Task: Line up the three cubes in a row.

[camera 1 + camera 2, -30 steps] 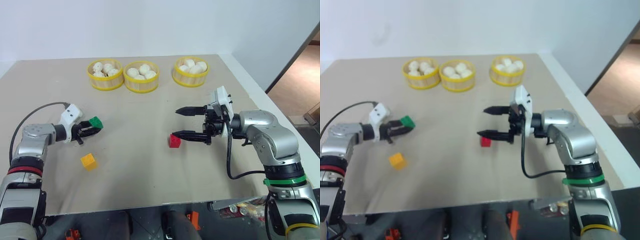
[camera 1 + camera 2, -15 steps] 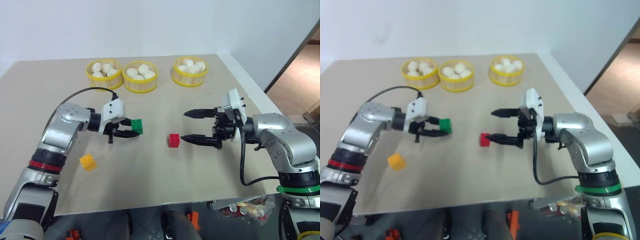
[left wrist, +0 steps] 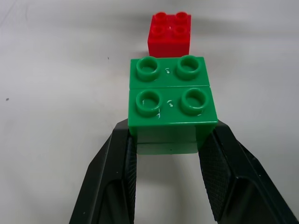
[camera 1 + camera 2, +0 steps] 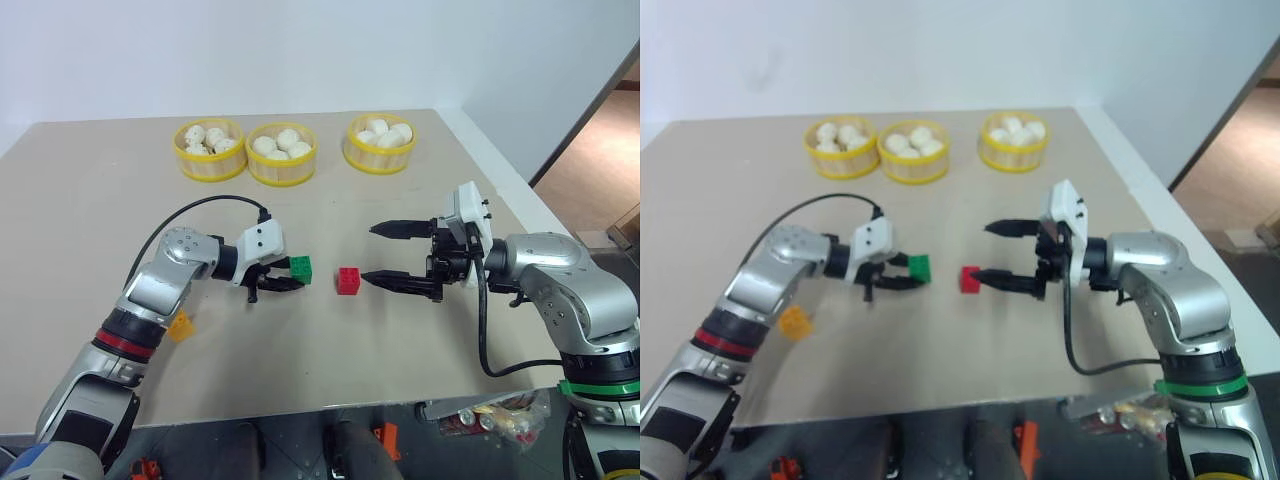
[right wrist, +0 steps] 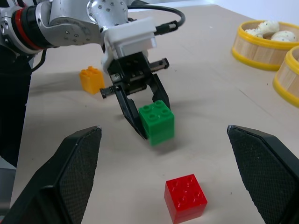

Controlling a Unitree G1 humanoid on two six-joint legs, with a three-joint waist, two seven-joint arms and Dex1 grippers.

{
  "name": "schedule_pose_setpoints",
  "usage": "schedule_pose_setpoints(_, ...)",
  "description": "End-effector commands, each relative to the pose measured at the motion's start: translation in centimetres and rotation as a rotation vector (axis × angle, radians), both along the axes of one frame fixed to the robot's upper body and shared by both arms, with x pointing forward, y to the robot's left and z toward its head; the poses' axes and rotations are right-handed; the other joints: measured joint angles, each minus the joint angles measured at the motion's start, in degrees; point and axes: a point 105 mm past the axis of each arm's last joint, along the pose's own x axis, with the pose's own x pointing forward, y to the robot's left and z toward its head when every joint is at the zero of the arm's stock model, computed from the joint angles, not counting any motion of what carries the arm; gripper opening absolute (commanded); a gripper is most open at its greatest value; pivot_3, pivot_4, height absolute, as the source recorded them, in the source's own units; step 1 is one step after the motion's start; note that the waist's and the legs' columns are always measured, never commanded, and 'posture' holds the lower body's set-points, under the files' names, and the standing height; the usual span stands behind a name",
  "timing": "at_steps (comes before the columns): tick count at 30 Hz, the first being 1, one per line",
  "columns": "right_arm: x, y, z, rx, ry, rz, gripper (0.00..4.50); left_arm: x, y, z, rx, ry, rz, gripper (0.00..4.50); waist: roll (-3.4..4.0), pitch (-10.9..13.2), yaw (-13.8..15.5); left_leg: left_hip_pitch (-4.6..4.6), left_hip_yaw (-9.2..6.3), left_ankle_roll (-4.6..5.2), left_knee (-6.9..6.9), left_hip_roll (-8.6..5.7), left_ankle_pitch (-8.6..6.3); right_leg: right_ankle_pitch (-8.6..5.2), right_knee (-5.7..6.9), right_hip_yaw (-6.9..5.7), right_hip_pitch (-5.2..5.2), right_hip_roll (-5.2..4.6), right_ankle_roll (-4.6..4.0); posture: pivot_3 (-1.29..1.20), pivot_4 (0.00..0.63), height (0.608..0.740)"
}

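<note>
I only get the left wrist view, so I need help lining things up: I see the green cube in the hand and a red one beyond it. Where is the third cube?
Observer: The yellow-orange cube sits on the table beside the left forearm, well behind the left hand.
Operator: Is the green cube down yet?
Observer: The green cube looks just above the table, apart from the red cube.
Operator: And the other hand?
Observer: The right hand is open, one fingertip close beside the red cube.
</note>
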Motion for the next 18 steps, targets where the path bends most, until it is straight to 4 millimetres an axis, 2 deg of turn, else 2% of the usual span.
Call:
schedule_pose_setpoints(1,-0.5,0.0,1.2,0.020,-0.052,0.005,4.50,0.5,-0.3,0.1,0.010,-0.024,0.023,1.30,0.00,0.0,0.0,0.01,0.00,0.00,0.00,0.00,0.00,0.00,0.00,0.01,0.01,0.00,0.00,0.00,0.150,0.740)
schedule_pose_setpoints(10,-0.5,0.2,1.1,0.027,-0.048,0.002,4.50,0.6,-0.7,-0.6,0.032,-0.017,0.007,1.30,0.00,0.0,0.0,0.00,0.01,0.00,0.00,-0.01,0.00,0.01,0.00,0.04,0.00,0.02,0.00,0.00,0.150,0.740)
schedule_pose_setpoints(18,-0.6,0.0,0.8,0.029,-0.031,-0.004,4.50,0.8,-0.3,-1.4,0.079,-0.021,-0.008,1.30,0.00,0.0,0.0,0.01,0.01,0.00,0.00,0.00,0.00,0.01,0.00,0.05,0.00,0.03,0.00,0.00,0.150,0.740)
